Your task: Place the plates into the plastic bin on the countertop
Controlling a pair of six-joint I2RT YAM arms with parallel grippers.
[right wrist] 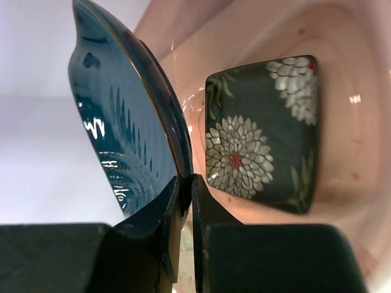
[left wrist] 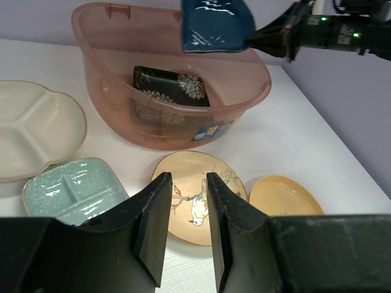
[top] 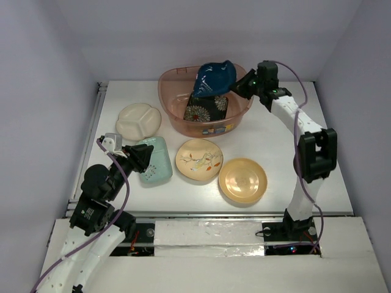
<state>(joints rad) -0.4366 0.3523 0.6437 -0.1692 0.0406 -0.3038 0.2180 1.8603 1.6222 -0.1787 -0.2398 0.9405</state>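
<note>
Done: black square plate [top: 206, 108] lies in the plastic bin [top: 170, 108].
In hand: my right jaws clamp the blue leaf plate [top: 214, 78] above the bin.
Left jaws: parted, empty.
To do: four plates [top: 198, 160] on the desk [top: 272, 146].

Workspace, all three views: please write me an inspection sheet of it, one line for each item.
Surface: white countertop, metal rail on its left edge.
Job's things: black flowered plate lies inside the plastic bin; dark-blue leaf plate held tilted over the bin; cream divided plate, mint-green plate, floral plate and orange-tan plate lie on the countertop outside the bin.
Clutter: nothing seen.
Grippers: right gripper shut on the dark-blue leaf plate's edge; left gripper open, empty, near the mint-green plate.
Cables: purple cable along each arm.
Surroundings: plain pale walls.
</note>
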